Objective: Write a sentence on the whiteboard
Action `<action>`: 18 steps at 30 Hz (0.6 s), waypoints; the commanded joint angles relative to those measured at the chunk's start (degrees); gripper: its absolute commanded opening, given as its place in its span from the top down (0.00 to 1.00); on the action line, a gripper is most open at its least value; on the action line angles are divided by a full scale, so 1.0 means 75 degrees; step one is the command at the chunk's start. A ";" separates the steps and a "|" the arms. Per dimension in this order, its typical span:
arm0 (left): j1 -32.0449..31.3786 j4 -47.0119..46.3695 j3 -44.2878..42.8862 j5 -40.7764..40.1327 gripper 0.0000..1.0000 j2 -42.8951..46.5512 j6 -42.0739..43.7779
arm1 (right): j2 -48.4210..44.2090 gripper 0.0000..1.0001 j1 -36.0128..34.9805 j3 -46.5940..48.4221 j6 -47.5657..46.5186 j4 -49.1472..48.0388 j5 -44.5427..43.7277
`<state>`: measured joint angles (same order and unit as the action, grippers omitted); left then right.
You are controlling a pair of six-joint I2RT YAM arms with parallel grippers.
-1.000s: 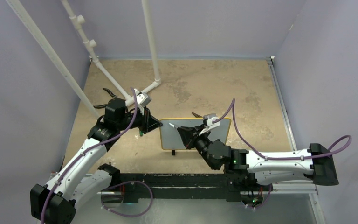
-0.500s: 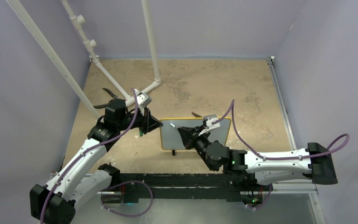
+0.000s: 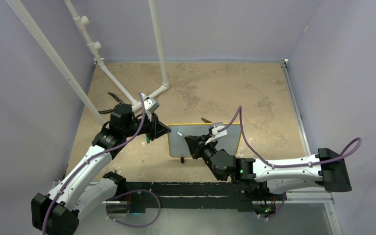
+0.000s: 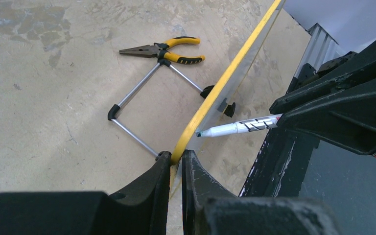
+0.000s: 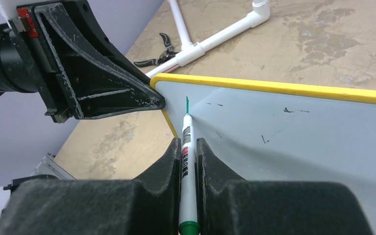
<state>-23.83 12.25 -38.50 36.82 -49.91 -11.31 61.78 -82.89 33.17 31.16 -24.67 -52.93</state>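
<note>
Two tight pinches carry this: the left gripper [image 4: 176,159] is clamped on the yellow left edge of the whiteboard [image 5: 298,142], which stands upright on its wire stand [image 4: 136,113]. The right gripper [image 5: 189,144] is closed on a green marker [image 5: 187,125] whose tip is at the whiteboard's upper left corner, touching or not I cannot tell. Pressing too hard could tip the whiteboard out of that thin edge hold, or twist the marker in its jaws, with no sentence written yet. Yellow-handled pliers [image 4: 169,49] lie behind the whiteboard, well apart; only the left gripper, just beside the tip, crowds the stroke.
</note>
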 commanded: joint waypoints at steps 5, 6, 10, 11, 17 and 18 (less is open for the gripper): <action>-0.0092 -0.0193 0.0043 0.0124 1.00 0.0180 0.0055 | 0.0053 1.00 -0.0015 0.0264 0.0601 0.0795 -0.0609; -0.0092 -0.0192 0.0047 0.0129 1.00 0.0178 0.0061 | 0.0038 1.00 -0.0035 0.0265 0.0706 0.0928 -0.0651; -0.0092 -0.0191 0.0047 0.0107 1.00 0.0197 0.0055 | -0.0087 1.00 -0.0095 0.0225 0.0942 0.1224 -0.0826; -0.0092 -0.0186 0.0047 0.0107 1.00 0.0208 0.0061 | -0.0108 1.00 -0.0101 0.0221 0.0968 0.1276 -0.0854; -0.0092 -0.0180 0.0048 0.0102 1.00 0.0216 0.0059 | 0.0007 1.00 -0.0146 0.0295 0.0999 0.1452 -0.0889; -0.0092 -0.0179 0.0045 0.0106 1.00 0.0215 0.0058 | 0.0056 1.00 -0.0159 0.0308 0.1002 0.1460 -0.0871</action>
<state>-24.10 12.23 -38.35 36.23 -49.47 -11.31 61.71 -84.12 33.45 37.63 -16.19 -54.68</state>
